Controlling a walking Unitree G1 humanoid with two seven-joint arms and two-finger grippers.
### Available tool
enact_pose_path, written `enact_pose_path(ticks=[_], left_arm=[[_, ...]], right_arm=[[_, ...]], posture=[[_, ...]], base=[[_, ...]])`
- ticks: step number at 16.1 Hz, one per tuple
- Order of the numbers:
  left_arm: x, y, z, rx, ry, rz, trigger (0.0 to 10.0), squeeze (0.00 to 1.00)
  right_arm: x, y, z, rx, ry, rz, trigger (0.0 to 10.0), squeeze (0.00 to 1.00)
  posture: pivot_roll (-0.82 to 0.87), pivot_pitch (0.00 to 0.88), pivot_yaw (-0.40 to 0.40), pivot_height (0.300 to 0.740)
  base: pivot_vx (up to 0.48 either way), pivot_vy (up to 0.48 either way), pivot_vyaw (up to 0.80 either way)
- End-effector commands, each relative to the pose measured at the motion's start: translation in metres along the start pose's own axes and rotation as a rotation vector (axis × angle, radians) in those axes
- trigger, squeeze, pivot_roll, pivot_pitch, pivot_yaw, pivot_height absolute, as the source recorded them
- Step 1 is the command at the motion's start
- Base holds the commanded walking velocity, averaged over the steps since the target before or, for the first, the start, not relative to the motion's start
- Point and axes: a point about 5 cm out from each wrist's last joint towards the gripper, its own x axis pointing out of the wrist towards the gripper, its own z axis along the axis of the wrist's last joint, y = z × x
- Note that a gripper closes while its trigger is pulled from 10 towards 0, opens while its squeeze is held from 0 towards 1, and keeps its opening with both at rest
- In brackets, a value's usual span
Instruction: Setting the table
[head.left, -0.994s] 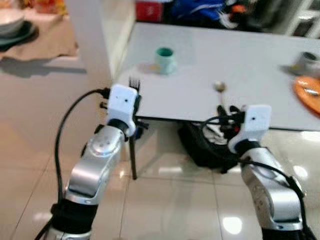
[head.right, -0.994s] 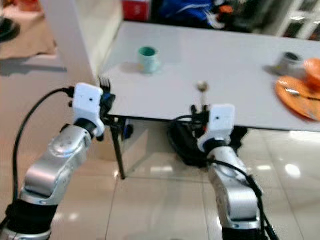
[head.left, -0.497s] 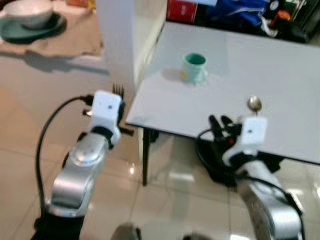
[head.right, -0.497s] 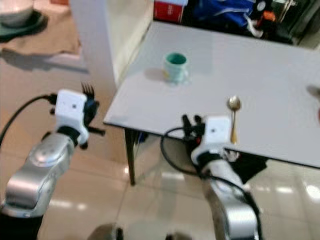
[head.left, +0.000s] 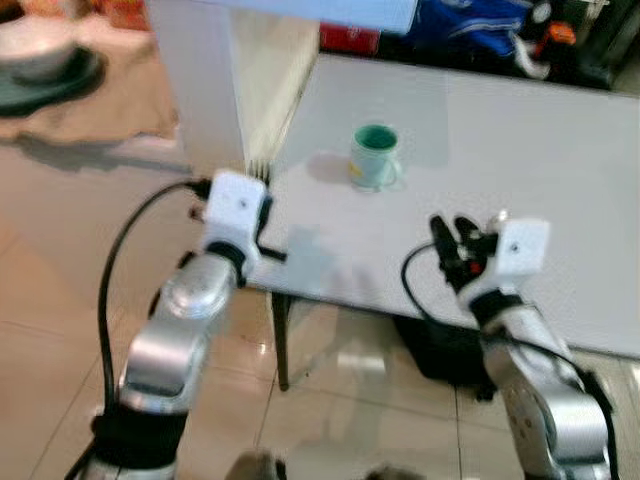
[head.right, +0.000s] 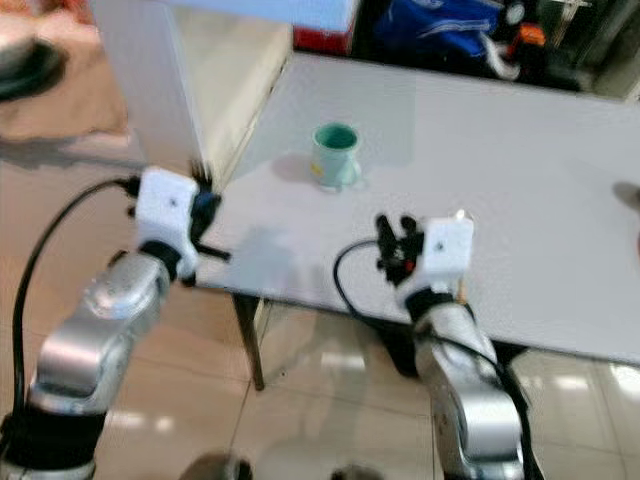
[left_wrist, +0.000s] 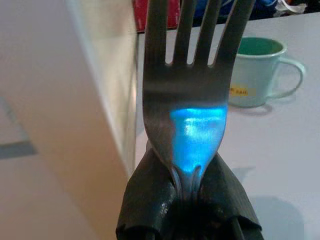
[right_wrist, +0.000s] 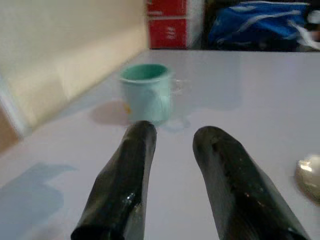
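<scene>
Fork held at the table's near corner

We see the left gripper (left_wrist: 187, 200) clamped on the fork (left_wrist: 192, 100) — tines up, beside the table (head.left: 560, 150); the right gripper (right_wrist: 172, 170), fingers parted and empty, faces the green mug (right_wrist: 146, 90).

My head pictures are blurry, so small things look smeared. The fork (left_wrist: 192, 95) in my left gripper (left_wrist: 187, 197) has its tine tips cut off by the picture's edge, and its handle is hidden between the fingers. Beside my right gripper (right_wrist: 175, 170), the spoon (right_wrist: 309, 176) is a blurry blob, cut by the edge. The mug (left_wrist: 256, 70) has a label too small to read.
</scene>
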Motion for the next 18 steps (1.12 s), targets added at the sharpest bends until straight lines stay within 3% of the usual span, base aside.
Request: enact_pose_path(ticks=[1, 4, 7, 11, 14, 16, 18], left_arm=[[0.001, -0.012, 0.005, -0.002, -0.031, -0.065, 10.0, 0.0], [0.002, -0.016, -0.004, -0.029, 0.021, -0.098, 10.0, 0.0], [0.017, -0.009, -0.007, -0.079, 0.107, -0.077, 10.0, 0.0], [0.042, -0.01, -0.013, -0.006, 0.225, -0.065, 10.0, 0.0], [0.062, -0.02, -0.008, -0.063, 0.29, -0.115, 10.0, 0.0], [0.077, -0.027, -0.014, -0.077, 0.378, -0.137, 10.0, 0.0], [0.082, -0.029, -0.017, -0.094, 0.398, -0.138, 10.0, 0.0]], right_arm=[[-0.007, -0.011, -0.003, -0.006, 0.009, -0.049, 10.0, 0.0], [-0.017, -0.01, -0.007, 0.02, 0.028, -0.075, 10.0, 0.0], [-0.018, -0.007, -0.004, 0.04, 0.019, -0.057, 10.0, 0.0], [-0.019, -0.004, 0.001, 0.061, 0.03, -0.018, 10.0, 0.0], [-0.024, 0.01, 0.007, 0.073, 0.06, 0.112, 10.0, 0.0], [-0.038, 0.034, 0.004, -0.007, 0.14, 0.398, 10.0, 0.0], [-0.045, 0.038, 0.0, -0.022, 0.184, 0.484, 10.0, 0.0]], posture=[[0.02, 0.057, -0.004, 0.74], [0.01, 0.046, 0.014, 0.74], [-0.01, 0.044, 0.022, 0.74], [-0.04, 0.055, 0.02, 0.74], [-0.05, 0.071, 0.016, 0.74], [-0.07, 0.078, 0.018, 0.74], [-0.08, 0.081, 0.018, 0.74]], base=[[0.292, 0.0, 0.0], [0.0, 0.0, 0.0], [0.0, 0.0, 0.0], [0.0, 0.0, 0.0], [0.0, 0.0, 0.0], [0.0, 0.0, 0.0], [0.0, 0.0, 0.0]])
